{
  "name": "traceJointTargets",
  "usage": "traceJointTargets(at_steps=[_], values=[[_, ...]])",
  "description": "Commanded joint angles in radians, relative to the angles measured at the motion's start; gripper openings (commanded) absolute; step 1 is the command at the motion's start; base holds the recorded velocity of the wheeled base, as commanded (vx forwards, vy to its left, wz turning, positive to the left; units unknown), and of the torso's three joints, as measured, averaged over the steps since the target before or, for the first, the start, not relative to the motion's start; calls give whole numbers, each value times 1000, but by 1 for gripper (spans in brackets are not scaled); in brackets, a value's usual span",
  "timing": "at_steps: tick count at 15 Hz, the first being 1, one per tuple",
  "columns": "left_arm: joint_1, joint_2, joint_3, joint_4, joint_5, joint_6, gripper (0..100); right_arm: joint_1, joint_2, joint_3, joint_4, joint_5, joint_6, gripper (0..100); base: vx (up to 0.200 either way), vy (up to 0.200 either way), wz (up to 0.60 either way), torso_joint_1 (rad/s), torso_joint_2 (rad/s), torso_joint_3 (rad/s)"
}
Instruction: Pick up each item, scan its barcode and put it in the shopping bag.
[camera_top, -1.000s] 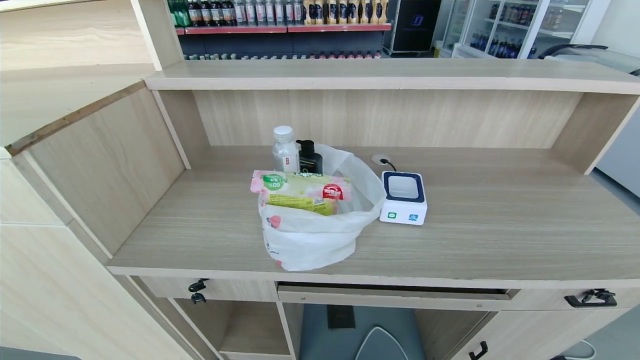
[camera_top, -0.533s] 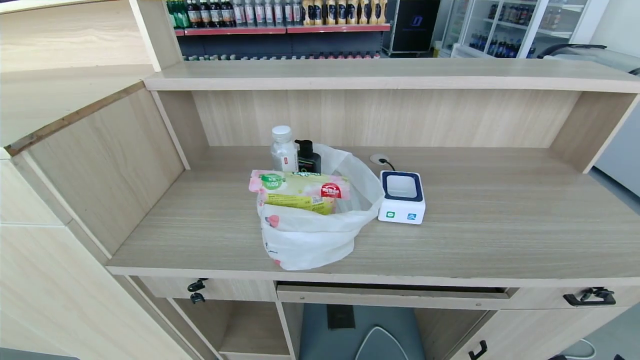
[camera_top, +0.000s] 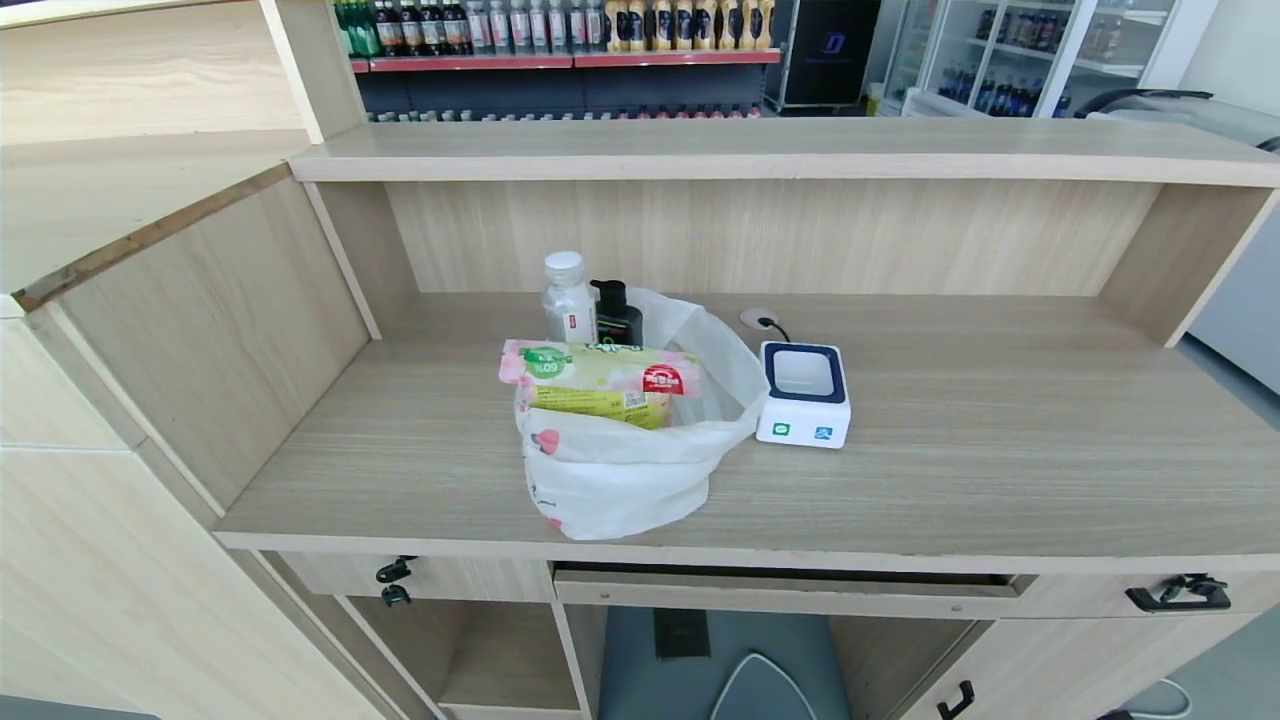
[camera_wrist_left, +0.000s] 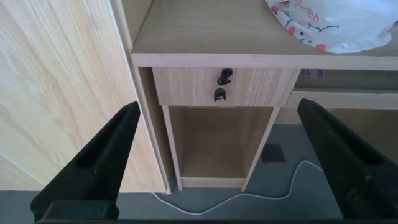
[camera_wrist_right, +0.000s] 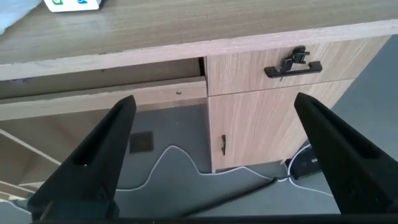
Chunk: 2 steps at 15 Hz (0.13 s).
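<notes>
Looking from the head: pack sits across the bag mouth, mid table, prob. not fully in; a bump could tip it out. 1 clear bottle & 1 black pump bottle touch inside the bag at its back, so grabbing one may topple the other. 1 scanner just right.

Left wrist: left fingers spread wide, empty, above table level.

Right wrist: right fingers likewise apart, empty.
</notes>
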<state>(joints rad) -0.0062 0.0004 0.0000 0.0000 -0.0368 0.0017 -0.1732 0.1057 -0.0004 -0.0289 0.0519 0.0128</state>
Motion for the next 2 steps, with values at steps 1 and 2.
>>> traceJointTargets(at_steps=[1, 2], values=[[0, 1, 0, 0, 0, 0, 100, 20, -6, 0, -2, -3, 1, 100, 0, 0, 0, 0, 0, 0], [0, 1, 0, 0, 0, 0, 100, 37, -3, 0, -2, -27, -5, 100, 0, 0, 0, 0, 0, 0]])
